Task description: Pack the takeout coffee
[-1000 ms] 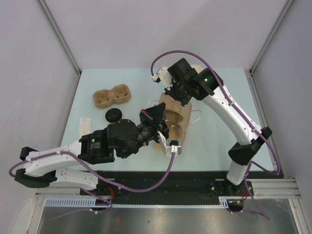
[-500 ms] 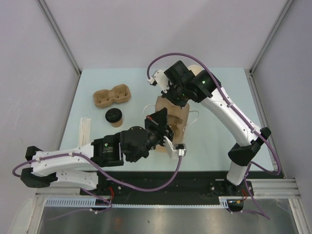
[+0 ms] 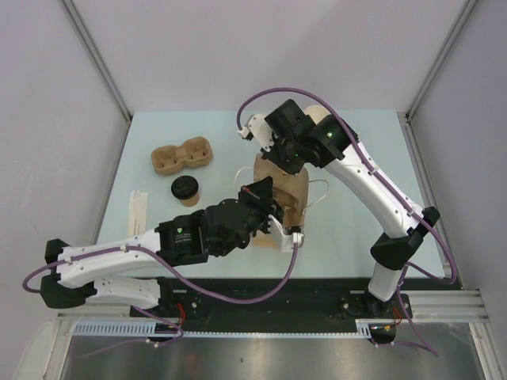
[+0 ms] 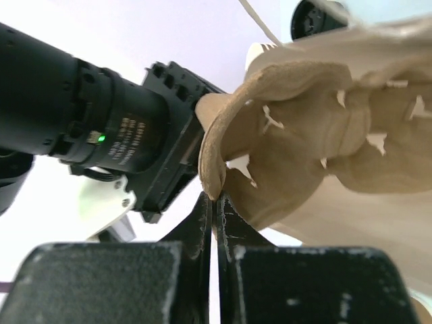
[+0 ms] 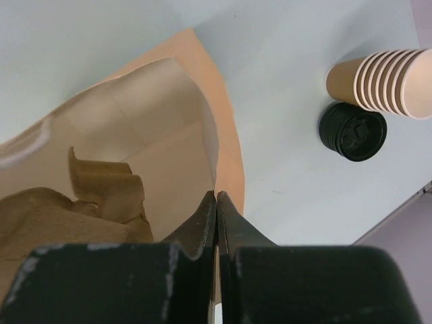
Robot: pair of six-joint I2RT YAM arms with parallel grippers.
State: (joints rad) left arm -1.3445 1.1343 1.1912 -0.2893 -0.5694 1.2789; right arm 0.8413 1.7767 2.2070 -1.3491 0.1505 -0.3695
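The left gripper (image 4: 214, 204) is clamped on the rim of a pulp cup tray (image 4: 304, 135). The right gripper (image 5: 216, 197) pinches the edge of the paper bag (image 5: 162, 115). The coffee cup (image 3: 184, 190) stands on the counter (image 3: 348, 229), left of the bag.

A pale blue-green table (image 3: 356, 158) sits closed in by a plain grey far wall (image 3: 261, 47), left wall (image 3: 47, 119) and right wall (image 3: 475, 158), with an aluminium post (image 3: 95, 57) slanting up from each far corner. Along its near edge run a black strip (image 3: 325, 289) and an aluminium rail (image 3: 451, 301), and nearer still lies a brushed metal sheet (image 3: 261, 356). The light is soft and even.
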